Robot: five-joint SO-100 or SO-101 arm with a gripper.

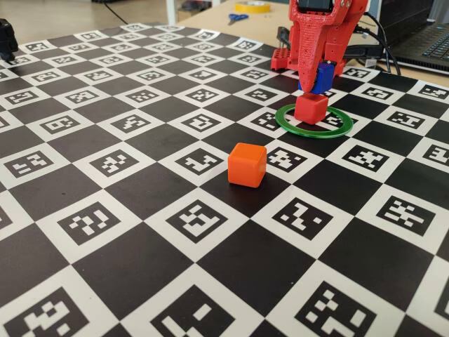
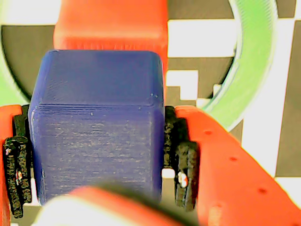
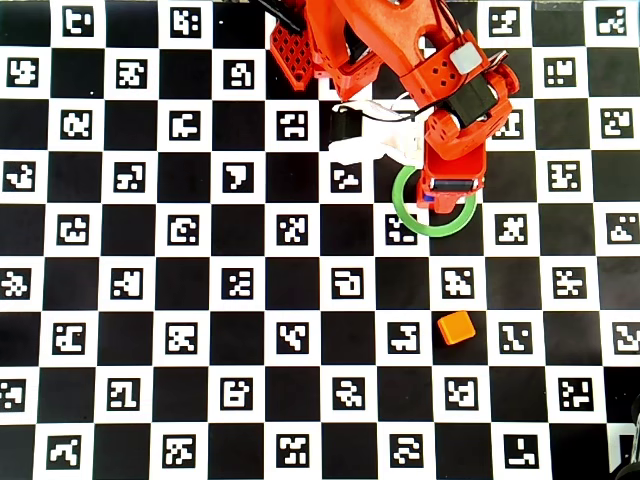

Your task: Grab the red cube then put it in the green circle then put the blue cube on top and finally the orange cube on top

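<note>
Holding the blue cube (image 2: 96,127) in closed jaws just above the red cube (image 1: 311,108) inside the green circle (image 1: 283,121), I have stacking unfinished; the orange cube (image 1: 247,165) waits nearby.

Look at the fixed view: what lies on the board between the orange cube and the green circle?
Nothing but bare checkered board: in the fixed view the orange cube sits apart from the green circle, with no object between them.

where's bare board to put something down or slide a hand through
Free: everything left of the orange cube in the overhead view, and the strip between it and the green circle. Crowded: the circle itself, where the red cube sits under the gripper holding the blue cube.
</note>
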